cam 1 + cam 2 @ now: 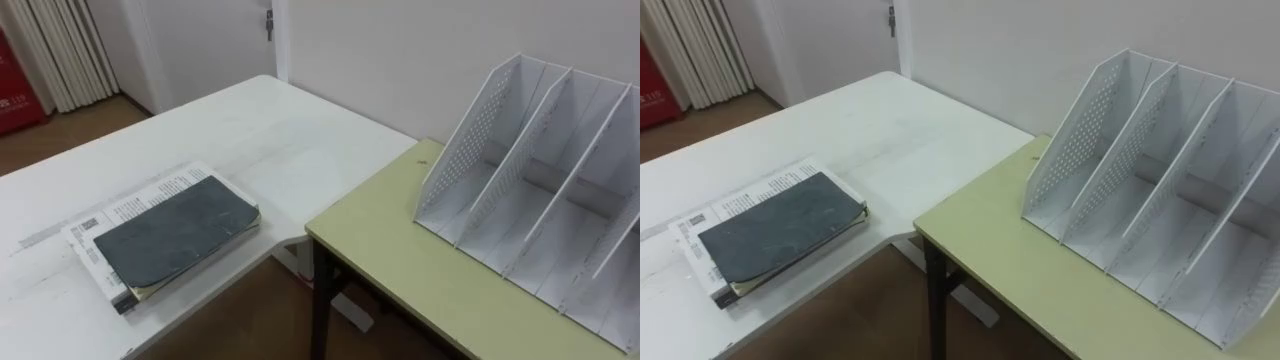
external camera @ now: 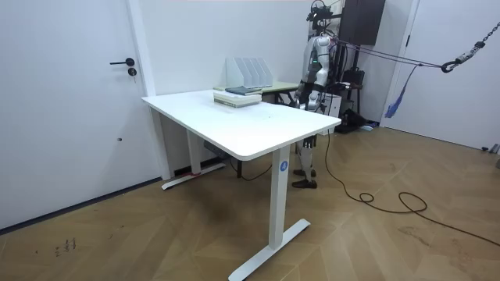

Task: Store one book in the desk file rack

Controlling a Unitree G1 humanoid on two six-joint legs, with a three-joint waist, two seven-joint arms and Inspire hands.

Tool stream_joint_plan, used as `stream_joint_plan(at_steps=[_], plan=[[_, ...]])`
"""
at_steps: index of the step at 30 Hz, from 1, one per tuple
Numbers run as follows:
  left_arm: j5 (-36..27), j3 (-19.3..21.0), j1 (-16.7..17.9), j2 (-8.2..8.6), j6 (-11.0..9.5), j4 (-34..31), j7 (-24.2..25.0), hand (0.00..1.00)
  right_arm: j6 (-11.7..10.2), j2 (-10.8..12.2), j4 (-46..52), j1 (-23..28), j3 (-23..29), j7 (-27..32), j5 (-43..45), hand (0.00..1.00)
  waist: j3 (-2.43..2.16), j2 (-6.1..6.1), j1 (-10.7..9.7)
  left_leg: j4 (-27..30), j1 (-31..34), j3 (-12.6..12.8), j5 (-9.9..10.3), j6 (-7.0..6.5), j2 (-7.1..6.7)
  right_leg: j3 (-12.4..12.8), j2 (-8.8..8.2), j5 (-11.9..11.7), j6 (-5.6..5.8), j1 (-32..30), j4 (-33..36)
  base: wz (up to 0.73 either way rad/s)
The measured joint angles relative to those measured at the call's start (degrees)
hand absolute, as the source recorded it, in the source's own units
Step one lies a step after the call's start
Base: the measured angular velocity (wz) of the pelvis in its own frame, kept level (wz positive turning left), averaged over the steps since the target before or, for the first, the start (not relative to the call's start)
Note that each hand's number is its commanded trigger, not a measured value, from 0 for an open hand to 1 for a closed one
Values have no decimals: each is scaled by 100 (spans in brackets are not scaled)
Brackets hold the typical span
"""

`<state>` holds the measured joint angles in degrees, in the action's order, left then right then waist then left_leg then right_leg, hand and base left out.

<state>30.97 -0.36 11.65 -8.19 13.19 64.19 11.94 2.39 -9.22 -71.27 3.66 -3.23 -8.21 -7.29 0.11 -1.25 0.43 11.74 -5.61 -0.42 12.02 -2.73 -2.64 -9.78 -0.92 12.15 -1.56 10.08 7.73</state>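
The dark grey book point(image 1: 175, 238) lies flat atop a white printed book point(image 1: 135, 203) at the near left of the white counter point(image 1: 270, 130), well apart from the empty file rack point(image 1: 470, 140) on the green counter point(image 1: 400, 255) at right. Judged step: approach, book not yet grasped; next, reach left and grip the top book's edge. Whether the robot hand point(image 2: 301, 100) is released or clenched cannot be told; the print is unreadable.

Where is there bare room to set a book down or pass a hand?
Every slot of the file rack looks empty. The green desk is bare from its near edge to the rack. The white table is bare beyond the books, which crowd its near left part.
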Motion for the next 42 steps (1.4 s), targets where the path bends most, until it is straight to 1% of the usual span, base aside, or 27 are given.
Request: stream_joint_plan(at_steps=[5, 10, 27, 33, 37, 40, 42], plan=[[-1, 1, -2, 30, -105, 1, 28, 0, -67, 0, -2, 5, 4, -6, 11, 0, 2, 24, 0, -3, 2, 5, 3, -1, 0, 2, 0, 2, 3, -1, -2, 0], [-3, -54, 1, 33, -101, 1, 40, 0, -63, 1, -2, 4, -1, 2, 9, 0, 3, 22, 0, -3, 2, 6, 3, -1, -2, 3, 2, 2, 2, -1, 0, 0], [2, 13, 54, 92, -102, 5, -32, 0, -113, 24, -1, 32, 17, 4, 5, 0, -2, -14, 2, -3, -6, 8, 2, -1, 1, 9, 0, 3, 5, -2, -3, 0], [2, 14, 35, 98, -121, -2, -189, 0, -117, 24, -5, 34, 5, 60, -23, 0, -5, -15, 4, -7, -13, 21, 3, -1, 5, 18, 0, 3, 5, -7, -2, 0], [28, 17, -4, 102, -206, -11, -369, 0, -165, 28, -4, 73, -16, 120, -176, 0, -6, -14, 4, -2, -3, 27, 3, -1, 4, 22, 1, 3, 5, -3, 6, 0], [195, 14, -85, 101, -237, -24, -485, 0, -165, 28, -9, 74, -64, 144, -258, 0, -4, -12, -2, -1, 1, 10, 3, -1, 0, 15, 1, 3, 5, -8, 0, 0], [396, 5, -89, 99, -239, -182, -542, 0, -165, 27, -10, 73, -78, 151, -291, 0, -2, -17, -6, 8, 19, 1, 3, -1, -2, 1, 1, 3, 5, -22, 1, 2]])
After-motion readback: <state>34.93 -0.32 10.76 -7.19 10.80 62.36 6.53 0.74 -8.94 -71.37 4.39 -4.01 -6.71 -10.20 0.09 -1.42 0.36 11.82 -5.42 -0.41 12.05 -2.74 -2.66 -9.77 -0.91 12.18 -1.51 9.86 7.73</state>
